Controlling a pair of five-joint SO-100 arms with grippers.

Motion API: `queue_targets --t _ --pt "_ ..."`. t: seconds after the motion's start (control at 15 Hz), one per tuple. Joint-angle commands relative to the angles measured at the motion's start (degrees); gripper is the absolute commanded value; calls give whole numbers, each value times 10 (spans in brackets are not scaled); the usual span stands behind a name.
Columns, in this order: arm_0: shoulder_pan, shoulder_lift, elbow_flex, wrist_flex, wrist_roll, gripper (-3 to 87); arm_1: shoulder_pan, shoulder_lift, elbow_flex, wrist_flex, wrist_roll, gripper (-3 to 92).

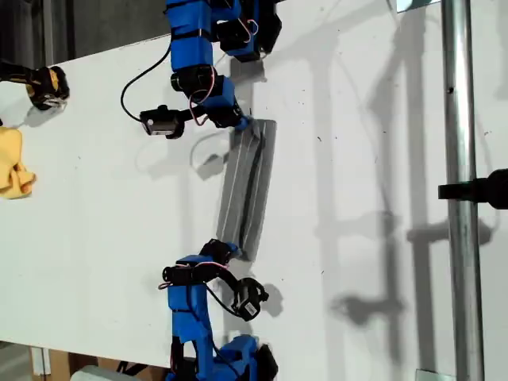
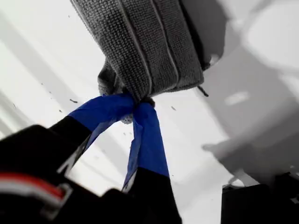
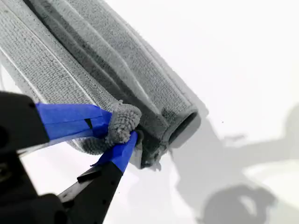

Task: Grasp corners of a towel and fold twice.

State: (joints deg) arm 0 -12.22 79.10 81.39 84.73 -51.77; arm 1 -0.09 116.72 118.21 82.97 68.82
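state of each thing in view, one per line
towel: folded into a long narrow strip, lying on the table, held at both ends
my first gripper: shut on a bunched end of the towel
my second gripper: shut on a tuft at a towel corner
yellow cloth: crumpled, untouched at the exterior view's left edge

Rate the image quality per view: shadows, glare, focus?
Exterior view: hard light casts dark arm and pole shadows over the white table; the towel stays readable. First wrist view: towel weave sharp, table blown out. Second wrist view: fabric crisp, near gripper body dark.
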Motion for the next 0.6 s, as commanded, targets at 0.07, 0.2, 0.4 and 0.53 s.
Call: queue_targets --t 0.07,0.2,0.4,0.53 --pt "28 3 1 -4 -28 -16 -37 14 29 -22 35 -2" --pt "38 -25 5 -15 -43 -16 -47 11 62 -47 49 -2" --pt "48 -69 5 -25 -67 -16 -63 -4 104 -98 69 -2" --pt "43 -103 1 -30 -74 -15 -63 -40 116 -123 71 -2"
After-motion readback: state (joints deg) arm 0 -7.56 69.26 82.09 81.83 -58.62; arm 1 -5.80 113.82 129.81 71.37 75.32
